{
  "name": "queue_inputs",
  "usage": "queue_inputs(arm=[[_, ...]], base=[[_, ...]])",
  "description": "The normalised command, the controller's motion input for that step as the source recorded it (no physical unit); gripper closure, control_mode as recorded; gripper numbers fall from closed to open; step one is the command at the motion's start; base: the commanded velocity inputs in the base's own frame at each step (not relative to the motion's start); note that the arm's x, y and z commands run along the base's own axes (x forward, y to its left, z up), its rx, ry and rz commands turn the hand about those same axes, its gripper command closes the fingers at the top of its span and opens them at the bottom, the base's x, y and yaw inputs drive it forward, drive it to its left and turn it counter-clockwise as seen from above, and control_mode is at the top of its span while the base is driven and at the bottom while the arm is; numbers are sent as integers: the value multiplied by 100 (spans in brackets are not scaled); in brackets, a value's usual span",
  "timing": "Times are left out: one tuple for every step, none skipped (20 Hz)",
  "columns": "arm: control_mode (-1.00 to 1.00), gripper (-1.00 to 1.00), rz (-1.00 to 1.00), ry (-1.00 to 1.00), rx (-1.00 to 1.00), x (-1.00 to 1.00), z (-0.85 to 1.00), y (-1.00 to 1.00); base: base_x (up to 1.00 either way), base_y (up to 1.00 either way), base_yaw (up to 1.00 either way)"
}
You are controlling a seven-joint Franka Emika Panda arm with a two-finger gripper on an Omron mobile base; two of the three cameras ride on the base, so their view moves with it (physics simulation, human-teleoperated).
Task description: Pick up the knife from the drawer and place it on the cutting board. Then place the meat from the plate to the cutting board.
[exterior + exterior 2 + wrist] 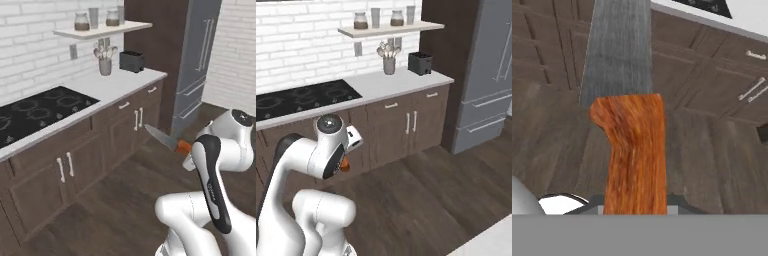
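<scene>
the gripper [187, 156] is closed tight on the knife [164, 138]. it holds the knife by its orange handle [634, 150], and in the hand view the handle goes up from the bottom with the grey blade [617, 47] going on past it to the top edge. the finger tips are hidden under the handle there. in the left base view the knife sticks out from the hand, up in the air over the dark wood floor [115, 210], and its pointed tip aims toward the brown cabinets [95, 155]. it is not touching the cabinets or the floor. in the right base view just a small bit of orange [345, 165] peeks out from behind the white arm [311, 155].

the arm is bent and folded low in front of the cabinets. the cabinet doors and drawers have pale handles, and they look shut. on top is a light counter [112, 85] with a black stove top [40, 110] set in it. farther along the counter stands a grey cup of cooking tools [105, 64], and next to it a dark toaster [132, 61] near the end. above them a shelf [102, 31] on the white brick wall holds jars. past the end of the counter is a tall grey fridge [197, 55].
</scene>
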Motion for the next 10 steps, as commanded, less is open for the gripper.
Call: queue_inputs(arm=[[100,100,0,0,0,0,0,0],[100,100,0,0,0,0,0,0],[100,100,0,0,0,0,0,0],[100,100,0,0,0,0,0,0],[100,100,0,0,0,0,0,0],[100,100,0,0,0,0,0,0],[100,100,0,0,0,0,0,0],[100,100,0,0,0,0,0,0],[100,100,0,0,0,0,0,0],[100,100,0,0,0,0,0,0]], base=[[6,0,-88],[7,0,-89],[9,0,-88],[9,0,-87],[9,0,-88],[8,0,-88],[6,0,-89],[3,0,-91],[0,0,-93],[0,0,-97]])
